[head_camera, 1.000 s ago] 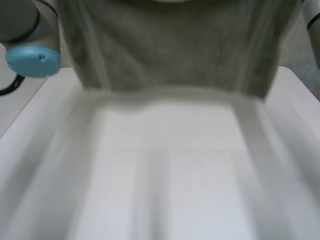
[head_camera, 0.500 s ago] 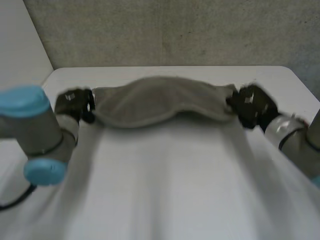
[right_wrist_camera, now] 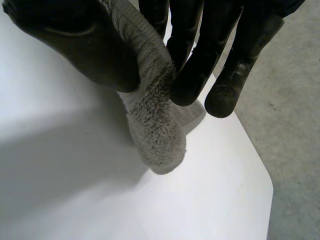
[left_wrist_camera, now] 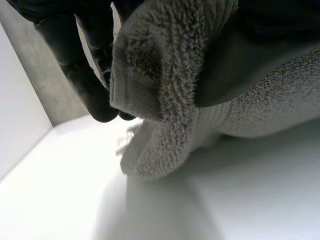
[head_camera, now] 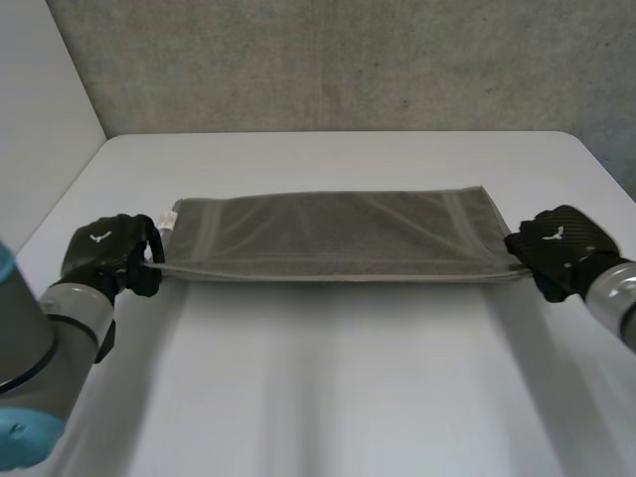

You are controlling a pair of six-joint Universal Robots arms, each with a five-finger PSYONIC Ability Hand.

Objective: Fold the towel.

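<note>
Our left hand (head_camera: pixel 107 253) pinches the towel (head_camera: pixel 333 237) at its 9 o'clock end, thumb against fingers. Our right hand (head_camera: pixel 558 248) pinches the 3 o'clock end the same way. The towel's near edge is held up off the table (head_camera: pixel 338 378), with open room at 6 and 12 o'clock.

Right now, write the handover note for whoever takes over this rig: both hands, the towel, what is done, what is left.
Left hand: shut on the towel, pinching its near corner on that side.
Right hand: shut on the towel's near corner at the opposite end.
Towel: stretched out as a long strip, its near edge held up above the white table between the hands.
Done: the near edge seems to show two layers, so one lengthwise fold looks made.
Left: probably let go, then fold the strip end to end.
</note>
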